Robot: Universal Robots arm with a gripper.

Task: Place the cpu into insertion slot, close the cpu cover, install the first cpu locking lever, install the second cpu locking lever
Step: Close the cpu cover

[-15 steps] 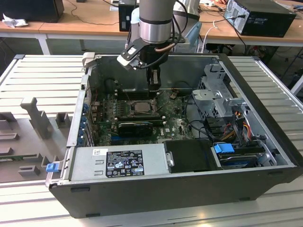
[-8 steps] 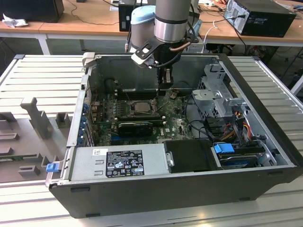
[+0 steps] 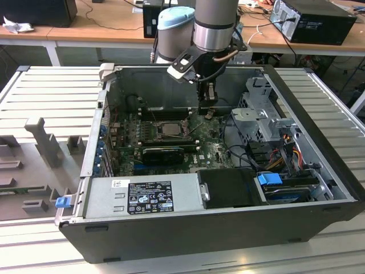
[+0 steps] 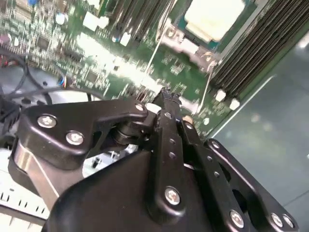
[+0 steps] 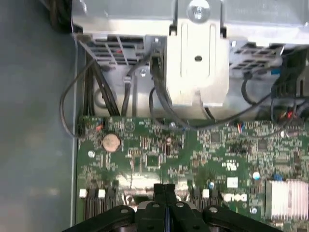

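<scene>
The cpu [image 4: 212,17] lies in the insertion slot [image 4: 182,43].
The gripper [image 3: 209,112], pinched narrow and holding nothing, hangs over the green board [image 5: 154,159] just to the slot's exterior view's right.

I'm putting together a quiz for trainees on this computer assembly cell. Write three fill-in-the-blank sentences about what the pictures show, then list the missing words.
1. The gripper is ____, its fingers meeting with nothing between them.
2. The circuit board below the gripper is ____ in colour.
3. In the exterior view, the gripper hangs to that view's ____ of the cpu.

Missing words: shut; green; right.
</scene>
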